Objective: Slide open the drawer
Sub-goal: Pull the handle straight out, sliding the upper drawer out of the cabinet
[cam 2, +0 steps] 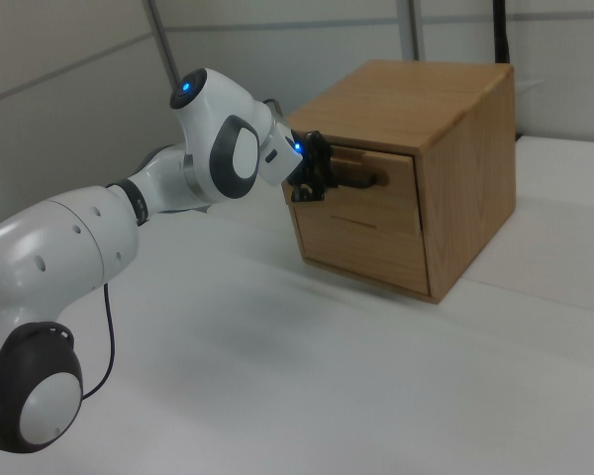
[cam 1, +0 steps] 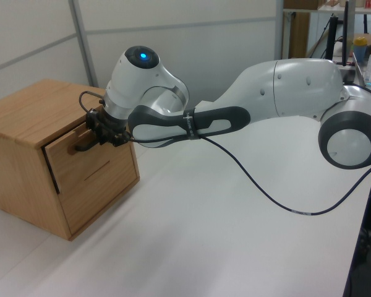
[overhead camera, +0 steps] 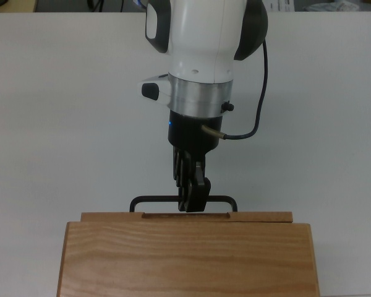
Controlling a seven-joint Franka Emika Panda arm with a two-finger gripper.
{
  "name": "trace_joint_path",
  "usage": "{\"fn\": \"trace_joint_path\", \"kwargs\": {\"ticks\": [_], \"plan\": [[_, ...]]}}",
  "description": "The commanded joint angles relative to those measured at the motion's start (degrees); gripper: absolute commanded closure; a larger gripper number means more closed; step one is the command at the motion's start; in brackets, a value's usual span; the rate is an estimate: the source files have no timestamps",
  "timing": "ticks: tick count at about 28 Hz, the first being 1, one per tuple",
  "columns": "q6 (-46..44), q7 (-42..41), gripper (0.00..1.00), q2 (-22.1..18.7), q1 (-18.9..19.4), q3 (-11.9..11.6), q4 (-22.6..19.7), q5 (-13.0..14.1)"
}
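My gripper (overhead camera: 192, 204) is clamped on the black bar handle (overhead camera: 154, 200) of the drawer (cam 1: 93, 162), gripping the bar near its middle. The drawer sits in the upper part of a wooden cabinet (cam 2: 445, 148) that rests on a white table (overhead camera: 62, 124). It is open only a crack: in the top view, a narrow strip of its front panel shows just proud of the cabinet's top slab, and in the left view a dark gap runs down the panel's side edge.

I judge the drawer to be rigid and fairly light, a wooden box that should slide straight out without flexing. The metal bar is thin, stiff and probably smooth, so my grip could slip sideways along it. Holding at the centre seems right, since an off-centre pull might skew the drawer and make it bind. The cabinet itself might creep toward me if the drawer sticks.
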Motion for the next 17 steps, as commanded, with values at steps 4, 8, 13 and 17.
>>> {"fn": "trace_joint_path", "kwargs": {"ticks": [4,8,13,17], "plan": [[-0.19,0.55,1.00,-11.33,-2.47,2.04,-10.64,-0.47],[-0.71,0.20,1.00,-14.50,-4.58,4.07,-13.72,-0.47],[-0.98,-0.32,1.00,-18.36,-5.64,4.51,-18.28,-0.38],[-1.15,-1.55,1.00,-21.61,-6.60,4.77,-22.85,-0.21]]}}
